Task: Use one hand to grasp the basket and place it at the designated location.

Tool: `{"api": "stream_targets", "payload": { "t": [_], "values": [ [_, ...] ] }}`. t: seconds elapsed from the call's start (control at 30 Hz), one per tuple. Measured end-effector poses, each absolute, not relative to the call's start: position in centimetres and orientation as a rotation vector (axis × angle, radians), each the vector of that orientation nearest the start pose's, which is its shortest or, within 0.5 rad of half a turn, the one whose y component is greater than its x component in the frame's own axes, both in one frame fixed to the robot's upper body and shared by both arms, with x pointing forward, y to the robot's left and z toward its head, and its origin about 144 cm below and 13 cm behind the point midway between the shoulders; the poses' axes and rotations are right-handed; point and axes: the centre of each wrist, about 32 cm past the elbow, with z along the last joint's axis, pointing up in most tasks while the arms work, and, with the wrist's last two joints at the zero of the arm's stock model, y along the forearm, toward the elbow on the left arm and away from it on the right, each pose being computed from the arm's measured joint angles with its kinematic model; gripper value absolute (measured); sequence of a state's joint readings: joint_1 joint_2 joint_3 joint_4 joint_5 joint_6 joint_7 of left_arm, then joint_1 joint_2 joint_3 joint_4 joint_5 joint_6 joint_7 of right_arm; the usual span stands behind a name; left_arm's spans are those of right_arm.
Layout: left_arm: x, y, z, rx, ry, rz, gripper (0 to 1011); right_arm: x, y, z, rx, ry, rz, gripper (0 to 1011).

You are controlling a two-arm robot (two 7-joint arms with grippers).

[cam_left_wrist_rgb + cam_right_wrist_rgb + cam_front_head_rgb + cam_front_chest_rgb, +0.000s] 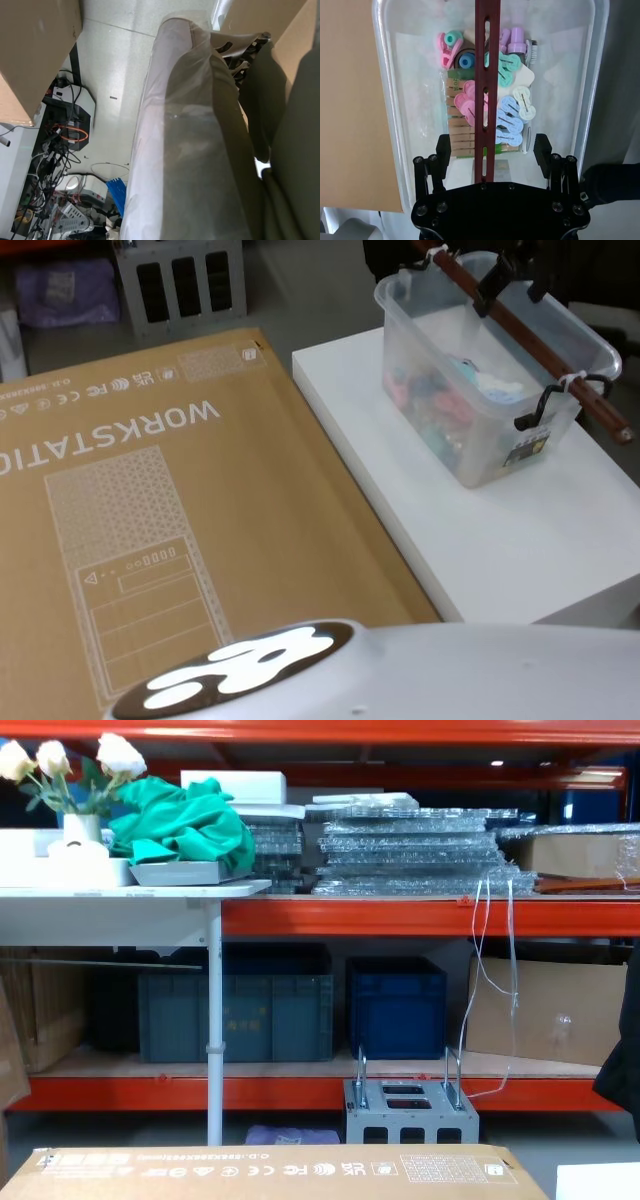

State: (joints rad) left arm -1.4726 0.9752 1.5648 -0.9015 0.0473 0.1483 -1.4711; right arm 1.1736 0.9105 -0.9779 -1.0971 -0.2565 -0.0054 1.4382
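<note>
The basket (430,350) is a clear plastic tub standing on the white table (530,540), with several coloured and wooden clothes pegs inside. A dark red bar (520,332) is tied across its two black handles. My right gripper (512,280) hangs over the far part of the basket. In the right wrist view the right gripper (493,150) is open, with one black finger (443,149) on each side of the red bar (486,75) and a gap to it on both sides. The basket's rim (381,75) frames the pegs below.
A large flat cardboard box (180,520) printed WORKSTATION lies left of the white table, touching its edge. A grey metal box with two upright handles (410,1112) stands on the floor beyond it. Orange shelving fills the back. My left arm's plastic-wrapped casing (190,150) hangs low beside the cardboard.
</note>
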Motion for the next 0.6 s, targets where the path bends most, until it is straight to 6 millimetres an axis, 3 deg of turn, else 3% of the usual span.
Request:
{"api": "stream_targets", "payload": {
  "t": [0.6],
  "values": [
    [61.63,49.63,139.58,1.629,0.165,0.178,0,62.48,-42.42,140.39,-1.473,-0.259,-0.067,1000]
  ]
}}
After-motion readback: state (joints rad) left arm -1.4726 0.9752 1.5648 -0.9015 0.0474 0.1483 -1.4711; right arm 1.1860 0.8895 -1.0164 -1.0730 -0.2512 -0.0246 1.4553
